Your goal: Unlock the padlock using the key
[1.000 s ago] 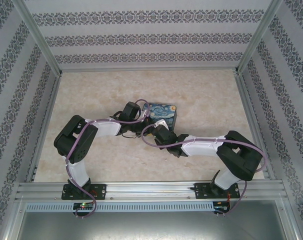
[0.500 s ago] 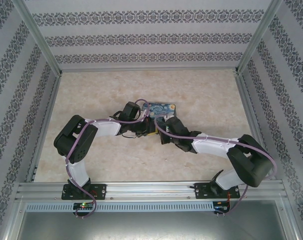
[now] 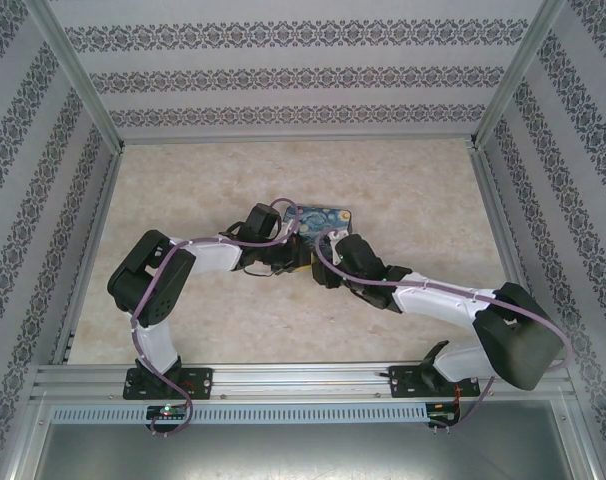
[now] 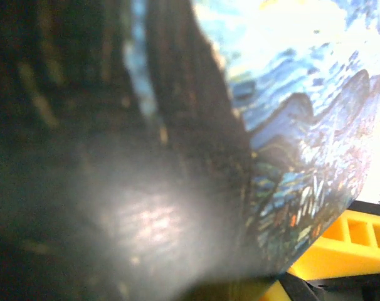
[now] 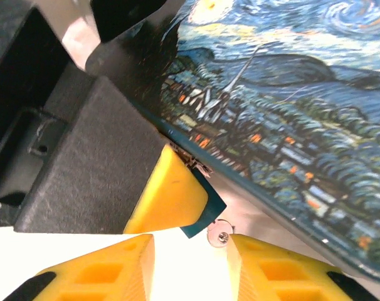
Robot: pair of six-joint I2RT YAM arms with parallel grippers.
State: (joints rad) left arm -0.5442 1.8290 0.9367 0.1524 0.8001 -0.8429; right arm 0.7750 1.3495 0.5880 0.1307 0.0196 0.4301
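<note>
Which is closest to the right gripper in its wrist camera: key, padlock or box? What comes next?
1. Key, just above the right gripper; padlock, left of the key, too close to call.
2. Box, farthest, behind them at upper right.

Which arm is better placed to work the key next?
Right. The right gripper is open, with the key between its fingers, beside the padlock. The left gripper is shut on the padlock.

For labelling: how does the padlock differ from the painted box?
The padlock is tiny and plain teal; the painted box is far larger, with a blue swirling night-sky picture. The padlock sits at the box's edge, half hidden by a yellow finger; the box shows openly. Both are bluish.
</note>
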